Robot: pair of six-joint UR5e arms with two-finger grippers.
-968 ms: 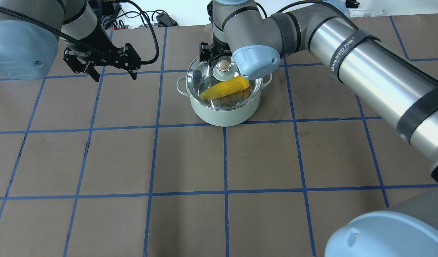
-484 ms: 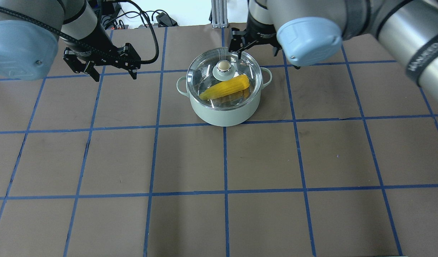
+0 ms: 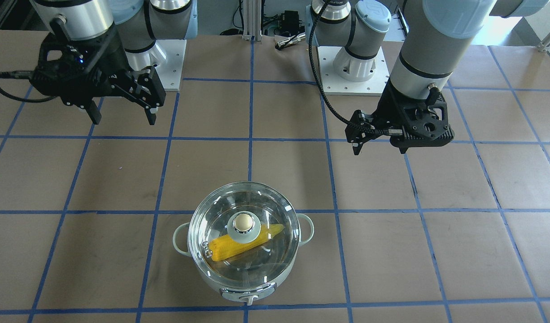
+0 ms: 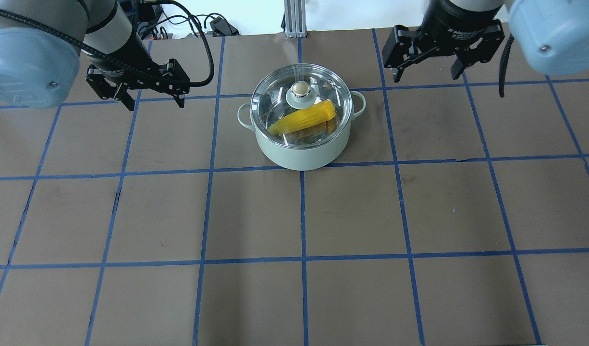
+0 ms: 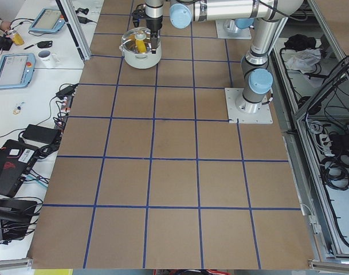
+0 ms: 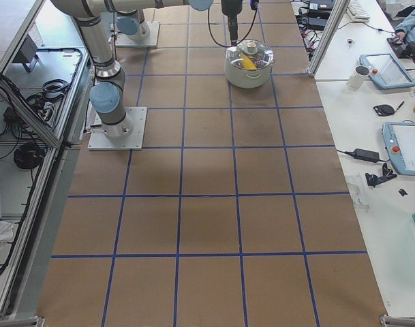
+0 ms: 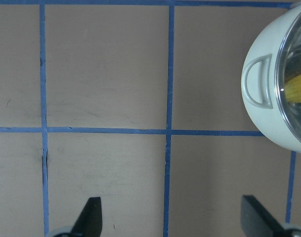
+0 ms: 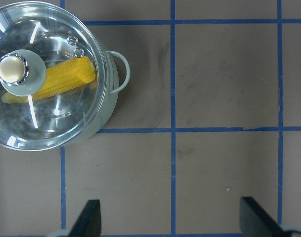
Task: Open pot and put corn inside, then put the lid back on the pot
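Going by the overhead view: the left gripper (image 4: 155, 105) hangs over the brown table (image 4: 299, 216) at roughly 10 o'clock from the pot. Its fingers are spread wide with nothing between them. Its wrist camera only catches bare paper, blue tape lines and part of the lidded pot, corn showing through the glass, at the picture's right edge.

In the middle, toward the far side of the table, sits the mint-green pot (image 4: 301, 151), upright, right by a tape crossing. The glass lid (image 4: 300, 96) is seated flat on its rim, beige ball knob on top. You can see the corn (image 4: 304, 119) straight through the glass. It lies inside the pot on a slant, pointed end toward 8 o'clock and blunt end toward 2 o'clock. The front-facing camera also shows the control knob (image 3: 247, 298) on the pot's wall.

Over at about 2 o'clock from the pot, the right gripper (image 4: 425, 77) is up in the air, well apart from the lid. Its fingers are splayed too and it's carrying nothing. Its wrist camera looks down on the lidded pot at 10 o'clock in its picture.
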